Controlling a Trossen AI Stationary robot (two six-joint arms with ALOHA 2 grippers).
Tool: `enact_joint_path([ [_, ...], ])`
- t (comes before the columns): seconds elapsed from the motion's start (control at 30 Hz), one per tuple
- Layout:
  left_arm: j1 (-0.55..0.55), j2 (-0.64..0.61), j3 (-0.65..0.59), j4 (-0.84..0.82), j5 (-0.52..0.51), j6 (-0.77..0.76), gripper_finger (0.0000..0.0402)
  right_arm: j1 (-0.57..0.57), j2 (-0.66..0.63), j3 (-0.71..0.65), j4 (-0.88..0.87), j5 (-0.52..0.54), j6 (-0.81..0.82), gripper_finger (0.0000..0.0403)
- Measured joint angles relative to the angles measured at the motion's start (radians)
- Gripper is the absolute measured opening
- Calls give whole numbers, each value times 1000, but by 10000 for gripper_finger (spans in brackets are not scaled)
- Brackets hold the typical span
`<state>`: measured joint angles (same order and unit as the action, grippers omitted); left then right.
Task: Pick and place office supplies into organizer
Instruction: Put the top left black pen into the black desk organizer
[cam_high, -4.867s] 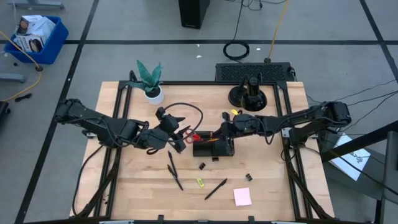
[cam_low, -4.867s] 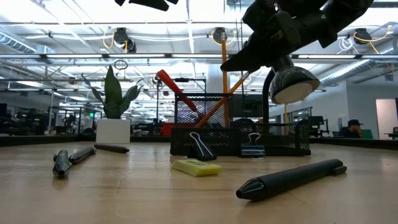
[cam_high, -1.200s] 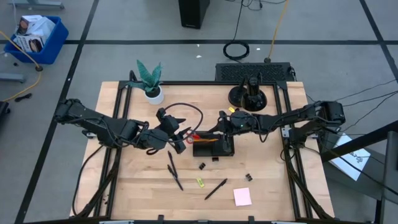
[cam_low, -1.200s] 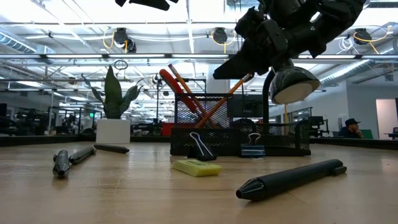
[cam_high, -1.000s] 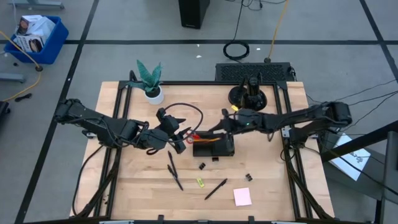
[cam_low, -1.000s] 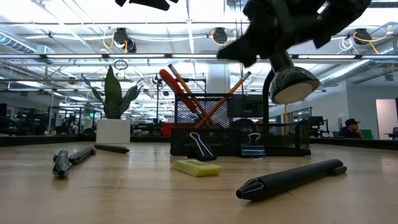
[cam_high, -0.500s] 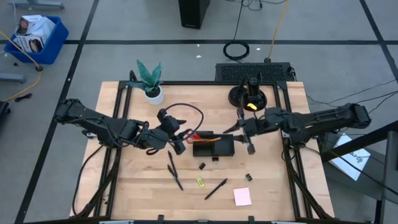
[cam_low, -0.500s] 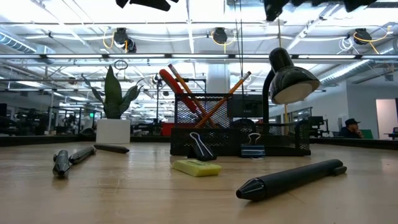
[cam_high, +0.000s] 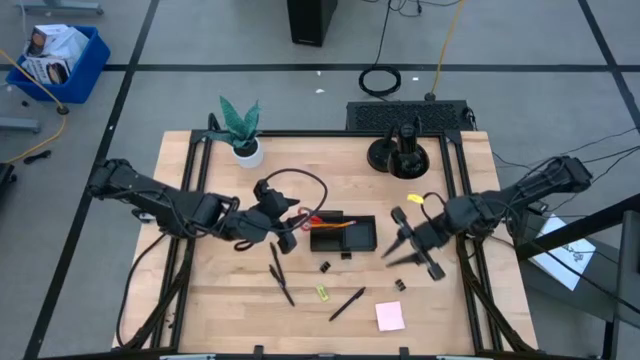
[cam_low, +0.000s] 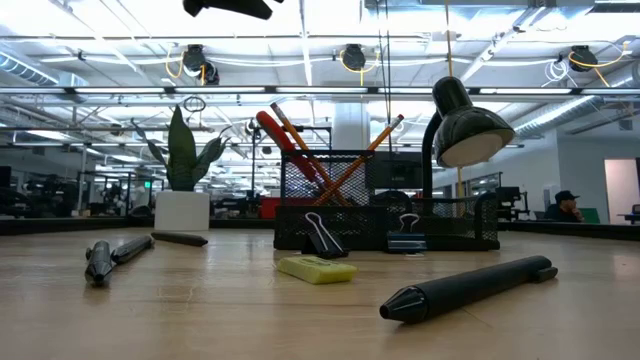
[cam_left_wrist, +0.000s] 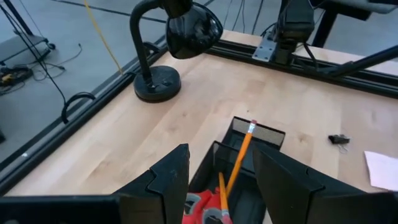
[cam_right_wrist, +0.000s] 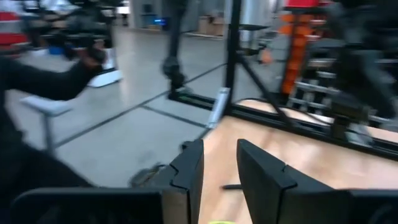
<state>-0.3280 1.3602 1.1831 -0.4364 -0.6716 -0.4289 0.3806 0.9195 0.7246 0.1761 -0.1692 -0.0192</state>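
left claw (cam_high: 292, 222) — jaws parted, empty, at the organizer's (cam_high: 343, 236) left end beside the red-handled scissors (cam_high: 303, 219) leaning in it with two pencils (cam_left_wrist: 239, 160). loose on the worktop (cam_high: 200, 290): black pens (cam_high: 279, 272), yellow-green piece (cam_high: 322, 293), clips (cam_high: 399, 285), pink pad (cam_high: 390, 316). right claw (cam_high: 398, 248) — narrowly parted, empty, above the clips. likely next: descend squarely over one clip, pinch its body, not the wire loops.

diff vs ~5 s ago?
The right gripper left the organizer and swung out to the table's right side, empty, jaws part open. Its pencil now leans in the organizer with the scissors. The left gripper stayed open by the organizer; loose pens and clips unmoved.
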Motion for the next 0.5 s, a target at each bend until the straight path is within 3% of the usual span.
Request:
enact_joint_path([
  [0.23,-25,0,0,-9,0,-20,182,142,0,0,6,12,-1,91],
  [0.5,-48,0,0,-12,0,-46,182,192,21,2,-30,127,-11,90],
])
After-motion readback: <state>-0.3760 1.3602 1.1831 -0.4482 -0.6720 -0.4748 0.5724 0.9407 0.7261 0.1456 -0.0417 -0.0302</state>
